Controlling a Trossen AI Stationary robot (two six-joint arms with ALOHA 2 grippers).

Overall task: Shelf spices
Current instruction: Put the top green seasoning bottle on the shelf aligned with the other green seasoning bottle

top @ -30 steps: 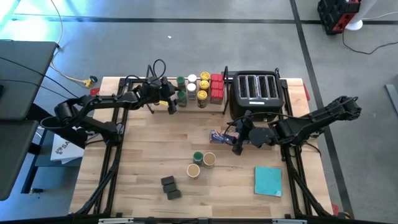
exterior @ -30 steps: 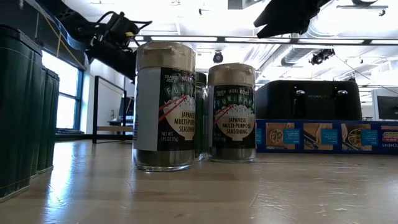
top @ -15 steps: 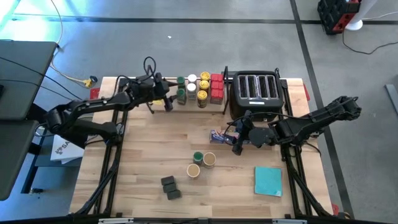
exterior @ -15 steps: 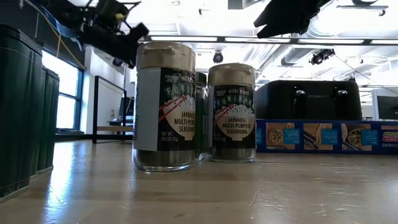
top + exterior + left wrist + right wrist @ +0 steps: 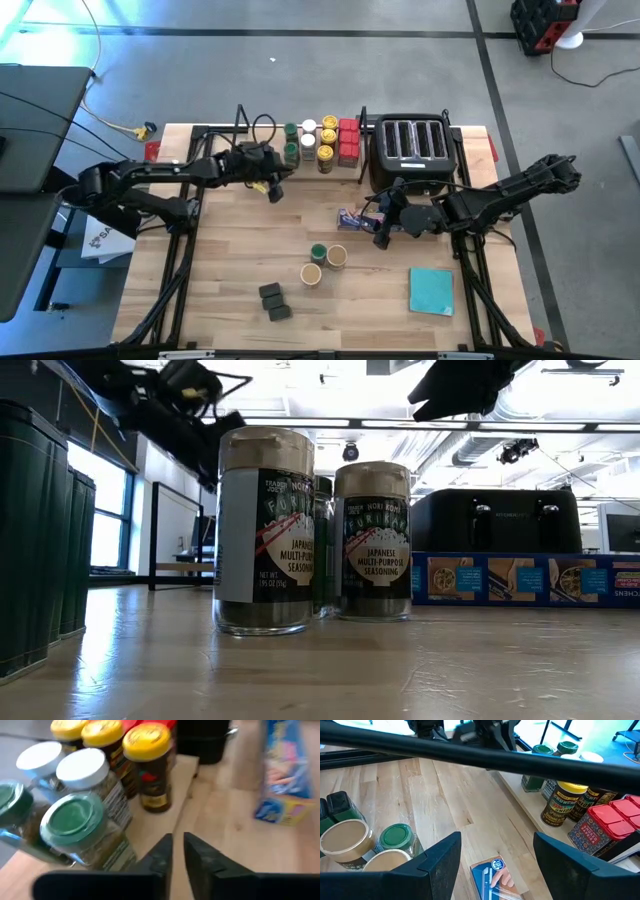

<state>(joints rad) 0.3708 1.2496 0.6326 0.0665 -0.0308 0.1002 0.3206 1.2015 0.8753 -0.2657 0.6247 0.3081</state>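
Spices [image 5: 318,144] on shelf [image 5: 262,133], just beyond left gripper [image 5: 272,189], fingers nearly closed, nothing held

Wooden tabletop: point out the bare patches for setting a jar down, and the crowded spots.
Free: the light wooden tabletop left of the three round jars, and between the teal square pad and those jars. Crowded: the jar-filled low wire shelf beside the black toaster.

Left gripper [image 5: 274,190] upper centre-left, fingers nearly together, holding nothing; right gripper [image 5: 379,235] centre-right, fingers spread wide.
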